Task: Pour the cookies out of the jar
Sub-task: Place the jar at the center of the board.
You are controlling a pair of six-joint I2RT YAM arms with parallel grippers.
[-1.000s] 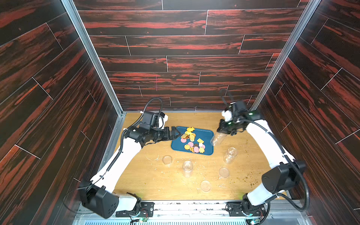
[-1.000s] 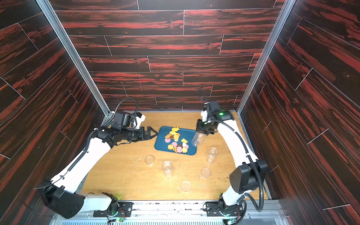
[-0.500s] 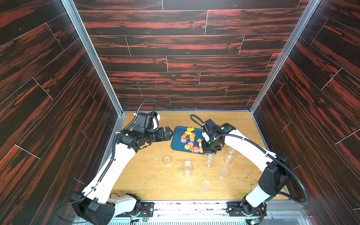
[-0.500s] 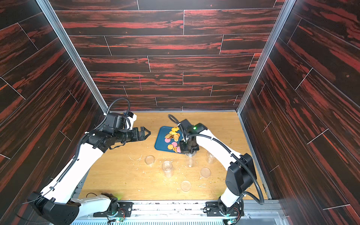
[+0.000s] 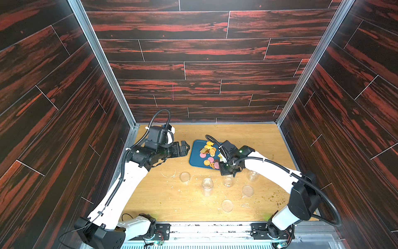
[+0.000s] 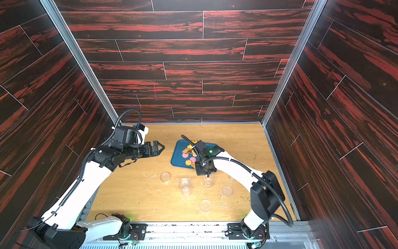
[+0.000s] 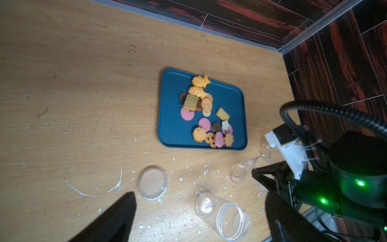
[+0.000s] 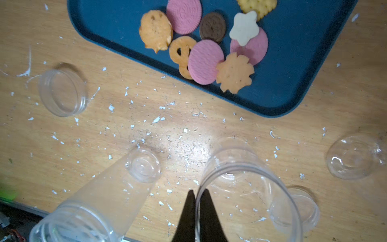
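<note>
The right arm reaches down, its right gripper (image 8: 196, 194) pinched over the rim of a clear jar (image 8: 247, 167) that is upright and seemingly empty. The left gripper (image 5: 186, 148) hovers wide open, holding nothing. The cookies (image 7: 206, 113) lie on the blue tray (image 7: 173, 125). Only the right wrist view shows the pinch.
</note>
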